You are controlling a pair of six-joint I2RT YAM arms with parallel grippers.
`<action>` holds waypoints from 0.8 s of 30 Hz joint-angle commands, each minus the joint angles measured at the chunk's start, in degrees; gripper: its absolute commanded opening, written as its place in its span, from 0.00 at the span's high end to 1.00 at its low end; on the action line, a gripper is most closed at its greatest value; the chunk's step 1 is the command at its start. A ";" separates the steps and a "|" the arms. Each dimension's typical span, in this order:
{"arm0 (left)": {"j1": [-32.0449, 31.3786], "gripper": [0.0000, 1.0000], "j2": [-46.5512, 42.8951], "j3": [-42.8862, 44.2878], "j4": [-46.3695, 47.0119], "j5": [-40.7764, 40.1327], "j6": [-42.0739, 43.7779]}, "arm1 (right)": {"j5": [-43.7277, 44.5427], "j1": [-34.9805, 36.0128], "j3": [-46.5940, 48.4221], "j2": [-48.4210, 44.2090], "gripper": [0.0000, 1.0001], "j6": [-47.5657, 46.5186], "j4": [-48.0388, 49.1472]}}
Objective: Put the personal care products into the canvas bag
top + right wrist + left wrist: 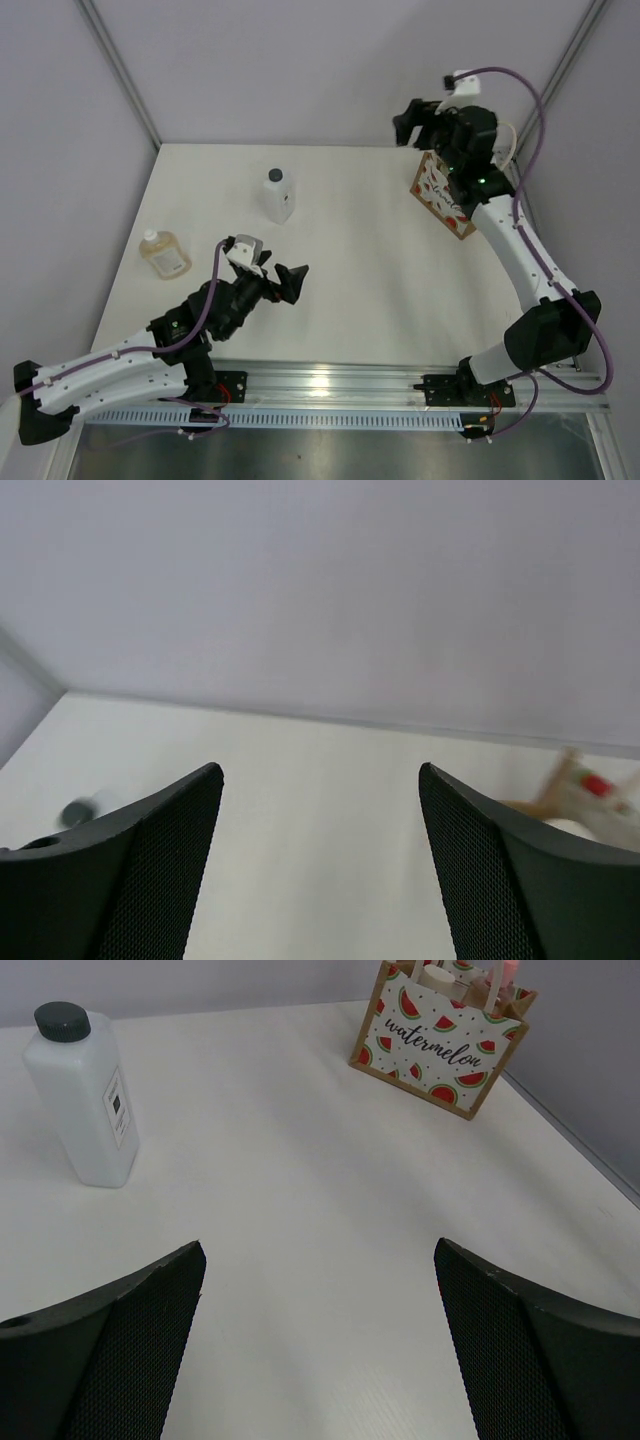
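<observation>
Left jaws and right jaws stand apart, empty. The white bottle (85, 1100) stands far-left, the amber flask (164, 254) near-left, the canvas bag (435, 1045) far-right. Right jaws should straddle the white bottle squarely below its cap before closing.

Seen from my remote station, the table (360, 260) stretches away from the two arm bases. The tall bottle (279, 195) stands upright toward the far side, left of centre. The squat flask (164, 253) sits nearer to me and further left, close to the left edge and well apart from the bottle. The canvas bag (440, 1045) stands at the far right, with two bottle tops (437, 977) showing inside its mouth. My left gripper (292, 282) hangs over the near-left area, on the near side of the tall bottle. My right gripper (412, 125) is above the far edge, just left of the bag, and its arm passes over the bag.
</observation>
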 commanded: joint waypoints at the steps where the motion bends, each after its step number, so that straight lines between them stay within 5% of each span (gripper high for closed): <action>1: 0.23 0.01 -1.01 1.35 0.92 -1.90 0.21 | -6.66 10.75 -3.25 0.90 0.16 -3.80 0.38; 4: 0.14 0.01 -2.24 0.56 1.62 -1.90 0.39 | -4.73 18.56 -5.02 3.61 0.12 -5.83 6.88; 10: 0.14 0.01 -5.66 -1.02 1.27 -5.24 -1.54 | 15.55 30.17 -3.43 14.06 0.04 2.51 15.40; 17: 0.14 0.01 -16.20 -5.15 3.72 -7.52 -2.42 | 26.73 36.87 -0.90 25.31 0.01 4.54 28.32; 24: 0.23 0.01 -21.49 -7.09 4.18 -6.82 -3.65 | 32.45 40.21 7.00 34.81 0.01 3.57 31.42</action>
